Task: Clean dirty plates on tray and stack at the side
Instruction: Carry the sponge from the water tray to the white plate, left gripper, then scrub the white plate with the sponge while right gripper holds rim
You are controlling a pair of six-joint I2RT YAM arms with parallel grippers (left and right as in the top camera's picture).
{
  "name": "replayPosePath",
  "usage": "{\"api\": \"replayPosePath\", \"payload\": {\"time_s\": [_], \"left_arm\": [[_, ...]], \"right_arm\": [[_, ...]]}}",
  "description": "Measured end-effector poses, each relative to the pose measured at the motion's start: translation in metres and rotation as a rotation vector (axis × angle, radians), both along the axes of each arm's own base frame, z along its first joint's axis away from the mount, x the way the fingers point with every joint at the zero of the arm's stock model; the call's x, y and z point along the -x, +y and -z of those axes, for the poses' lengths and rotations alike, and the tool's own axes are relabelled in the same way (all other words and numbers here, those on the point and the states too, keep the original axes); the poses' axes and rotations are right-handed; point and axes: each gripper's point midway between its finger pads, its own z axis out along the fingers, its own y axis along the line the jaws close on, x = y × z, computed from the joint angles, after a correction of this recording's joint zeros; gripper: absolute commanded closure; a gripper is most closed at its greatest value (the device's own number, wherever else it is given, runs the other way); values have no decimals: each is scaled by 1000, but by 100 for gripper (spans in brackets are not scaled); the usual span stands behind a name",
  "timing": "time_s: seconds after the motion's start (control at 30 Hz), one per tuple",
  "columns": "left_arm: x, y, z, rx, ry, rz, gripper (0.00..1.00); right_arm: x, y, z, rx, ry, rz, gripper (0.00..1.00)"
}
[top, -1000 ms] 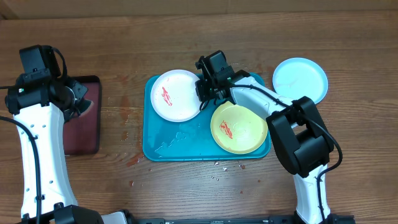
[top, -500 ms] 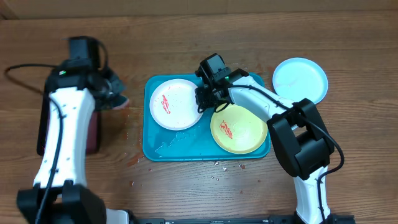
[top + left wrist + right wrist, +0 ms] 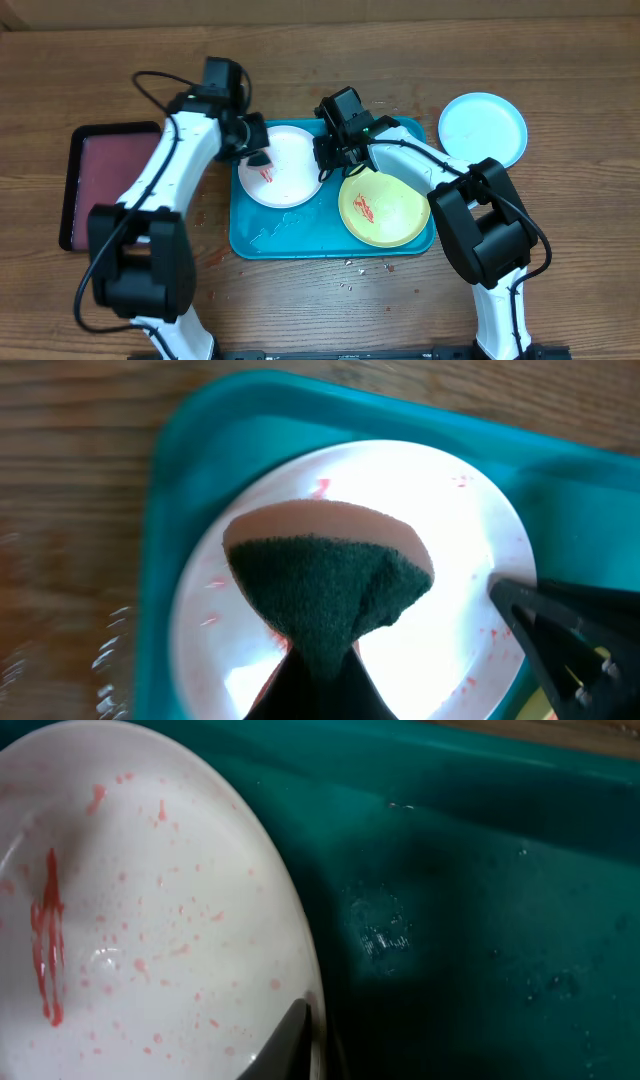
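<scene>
White plastic streaked with red, the white plate (image 3: 290,175) lay at the 10 o'clock end of the teal tray (image 3: 240,235). The left hand (image 3: 257,154) was clamped on a green sponge (image 3: 325,585) over the plate's 9 o'clock side. The right hand (image 3: 330,160) looked pinched on the 3 o'clock rim. A hard scrub could pull that wet rim free and skid the plate into the yellow-green plate (image 3: 385,205) at 4 o'clock, or knock the two hands together.
</scene>
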Motion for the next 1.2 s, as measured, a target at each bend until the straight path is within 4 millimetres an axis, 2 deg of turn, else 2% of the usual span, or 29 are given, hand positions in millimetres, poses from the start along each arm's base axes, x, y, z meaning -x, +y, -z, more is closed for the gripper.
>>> {"api": "replayPosePath", "payload": {"time_s": [0.27, 0.37, 0.43, 0.53, 0.63, 0.73, 0.8, 0.9, 0.97, 1.03, 1.13, 1.2], "left_arm": [[-10, -48, 47, 36, 20, 74, 96], [-5, -57, 64, 38, 57, 94, 96], [-4, -57, 63, 34, 61, 93, 96], [-2, -48, 64, -16, 76, 80, 96], [8, -26, 64, -140, 122, 44, 96], [22, 14, 61, -324, 186, -32, 96], [26, 32, 57, -401, 213, -58, 96], [19, 40, 46, -438, 210, -84, 96], [7, 35, 37, -412, 175, -91, 96], [-7, 15, 32, -305, 135, -82, 96], [-15, -14, 36, -153, 110, -47, 96], [-12, -32, 41, -91, 109, -17, 96]], "right_arm": [[-1, 0, 0, -5, 4, 16, 96], [1, -1, 1, -1, 11, 16, 96], [1, -1, 1, 0, 11, 17, 96], [1, -1, 1, 1, 11, 18, 96], [2, 0, 1, 1, 13, 15, 96], [2, 0, 1, 3, 12, 15, 96], [2, 0, 1, 3, 11, 15, 96], [2, 0, 1, 3, 12, 15, 96], [2, 0, 1, 3, 12, 16, 96], [2, 0, 1, 3, 12, 15, 96], [2, 0, 1, 3, 12, 15, 96], [2, 0, 1, 2, 12, 17, 96]]}}
